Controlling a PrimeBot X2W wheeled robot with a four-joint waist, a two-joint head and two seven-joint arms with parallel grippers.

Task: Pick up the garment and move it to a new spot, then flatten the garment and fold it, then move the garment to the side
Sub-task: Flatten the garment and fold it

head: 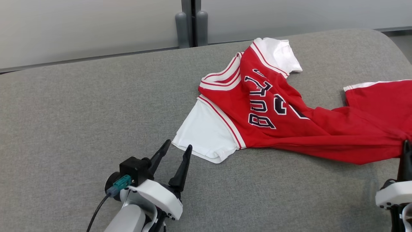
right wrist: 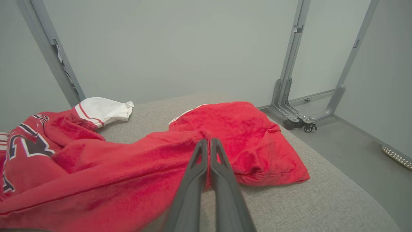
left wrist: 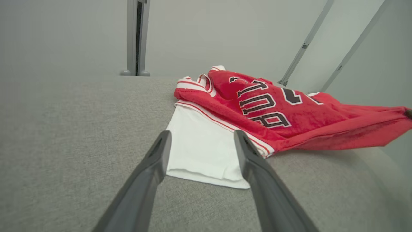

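The garment [head: 289,112], a red jersey T-shirt with white sleeves and black lettering, lies crumpled and stretched across the grey padded surface [head: 80,112]. My left gripper [head: 178,145] stands open just short of the near white sleeve [head: 206,132], whose edge lies between the fingertips in the left wrist view [left wrist: 201,137]. At the right edge my right gripper [head: 407,143] is shut on the garment's red fabric [right wrist: 209,140], with the cloth [left wrist: 354,125] raised and pulled taut toward it.
The padded surface drops off at a rounded edge [right wrist: 338,180] to the right, with grey floor beyond. A grey partition frame on castors [right wrist: 289,109] stands there. A grey post [head: 191,22] rises behind the surface.
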